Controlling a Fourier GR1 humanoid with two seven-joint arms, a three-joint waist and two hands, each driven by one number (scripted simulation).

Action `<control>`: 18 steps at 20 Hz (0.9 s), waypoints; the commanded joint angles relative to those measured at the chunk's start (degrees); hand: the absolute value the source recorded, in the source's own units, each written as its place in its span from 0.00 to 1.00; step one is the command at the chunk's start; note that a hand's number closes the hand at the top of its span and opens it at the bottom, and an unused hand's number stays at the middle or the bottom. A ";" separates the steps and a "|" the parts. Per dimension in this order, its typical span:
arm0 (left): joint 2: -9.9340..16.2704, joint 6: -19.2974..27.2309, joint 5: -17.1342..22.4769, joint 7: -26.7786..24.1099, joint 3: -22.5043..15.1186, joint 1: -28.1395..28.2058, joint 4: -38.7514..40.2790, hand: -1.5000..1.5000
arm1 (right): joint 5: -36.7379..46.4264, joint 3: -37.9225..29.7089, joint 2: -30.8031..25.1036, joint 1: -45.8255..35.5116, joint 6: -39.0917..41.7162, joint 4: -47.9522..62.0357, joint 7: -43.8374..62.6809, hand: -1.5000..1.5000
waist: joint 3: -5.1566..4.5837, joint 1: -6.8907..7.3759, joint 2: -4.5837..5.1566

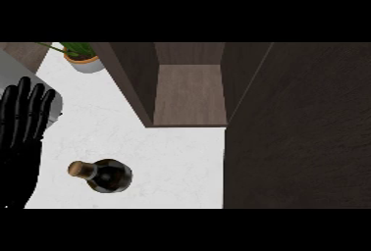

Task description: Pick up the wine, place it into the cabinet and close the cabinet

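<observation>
You are looking steeply down on a white, faintly marbled counter (167,157). At the far left a potted plant (81,58) stands on it, green leaves over a pale pot with an orange rim. A grey patch shows at the left edge, partly behind the hand.

A dark wood cabinet (190,88) sits on the counter's far side, open, with its lighter wood floor bare to your view between two dark side walls. Its door (301,127) fills the right side of the view as a broad dark panel, swung wide open.

The wine (107,175) stands on the counter in front of the cabinet and to its left, well apart from the opening. It is a dark, nearly black glass bottle with a round body and a tan cork top. You see it almost from above, so its long axis runs roughly vertical; the cork end appears offset up and to the left of the body.

Your left hand (25,117) shows at the left edge, black, fingers straight and pointing up, grasping nothing. It is near the wine but not touching it. The right hand does not show.
</observation>
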 commanded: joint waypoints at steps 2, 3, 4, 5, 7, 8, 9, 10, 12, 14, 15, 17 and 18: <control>-5.10 8.14 -10.21 6.44 -6.34 -2.27 -3.33 0.00 | -2.58 -1.90 -1.14 2.78 2.17 -3.01 0.33 0.00 | 0.91 0.35 -0.82; -5.47 8.85 -12.99 3.45 -6.65 0.96 -2.44 0.00 | -0.40 1.23 0.60 6.36 2.51 -2.29 -3.95 0.00 | 0.91 0.45 -0.83; -6.81 12.50 -16.42 6.75 -7.74 -4.22 -0.47 0.00 | 0.00 3.00 1.27 7.36 1.32 -8.21 0.47 0.00 | 0.91 -0.16 -0.87; -6.86 17.24 -20.65 7.21 -12.19 -1.36 -2.50 0.00 | -0.16 2.93 0.82 6.06 1.63 -7.22 1.01 0.00 | 0.93 0.14 -0.93; -6.92 23.42 -7.80 8.78 -9.66 0.18 -2.21 0.00 | -9.63 9.40 0.06 4.85 10.45 -3.83 2.54 0.00 | 0.81 2.17 -0.64; -6.95 26.80 -8.12 9.70 -10.72 -0.01 -3.14 0.00 | -10.70 10.67 -0.04 6.36 11.77 -4.50 2.36 0.00 | 0.89 1.44 -0.90; -6.96 30.37 -10.55 10.73 -14.37 -0.77 -2.36 0.00 | -12.41 11.52 -0.09 6.15 12.10 -6.93 4.89 0.00 | 0.92 0.45 -0.98; -6.98 32.80 -12.09 12.92 -17.44 2.91 -7.49 0.00 | -13.06 10.62 -0.89 9.02 12.71 -7.91 4.17 0.00 | 0.99 0.89 -1.41; -7.00 39.63 -16.20 17.28 -24.02 -1.49 -7.30 0.00 | -15.52 10.64 -1.52 6.26 12.87 -8.97 7.96 0.00 | 1.01 0.48 -1.08; -7.01 44.03 -23.83 19.81 -30.25 0.04 -8.93 0.00 | -16.97 9.72 -3.02 7.26 13.02 -12.97 10.80 0.00 | 0.97 0.64 -1.07; -7.02 46.77 -25.13 21.74 -33.26 0.53 -10.17 0.00 | -19.14 9.30 -2.97 7.97 12.43 -15.31 12.56 0.00 | 0.99 0.58 -1.21; -7.02 47.95 -33.74 28.80 -38.24 -0.15 -14.02 0.00 | -17.10 11.24 -1.92 8.91 11.20 -16.48 12.69 0.00 | 1.05 0.99 -1.33; -7.02 48.45 -37.27 32.96 -37.50 -3.02 -13.51 0.00 | -18.74 10.01 -2.49 8.25 10.95 -18.47 14.45 0.00 | 1.02 0.83 -1.13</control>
